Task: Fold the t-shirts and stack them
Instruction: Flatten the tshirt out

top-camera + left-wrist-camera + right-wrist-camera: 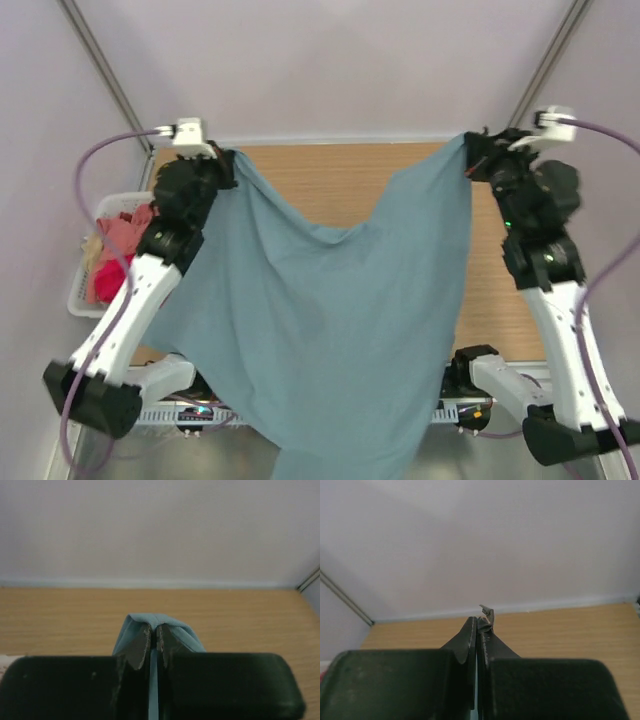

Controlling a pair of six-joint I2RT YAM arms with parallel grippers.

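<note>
While salmon pink shirts [125, 235] and a crimson-pink shirt [103, 282] lie heaped in a white plastic slotted basket [76, 296] just left of the wooden desk [330, 180], the left claw [222, 160] clamps shut on one upper corner of a large grey-teal t-shirt [330, 330]. The cloth hangs spread above the desk, sagging mid-span and draping past the near edge. The right claw [472, 158] pinches the opposite corner.

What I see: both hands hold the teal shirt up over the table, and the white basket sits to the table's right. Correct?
No. The top view shows the white basket left of the table. The left hand and right hand hold the teal shirt up over it.
</note>
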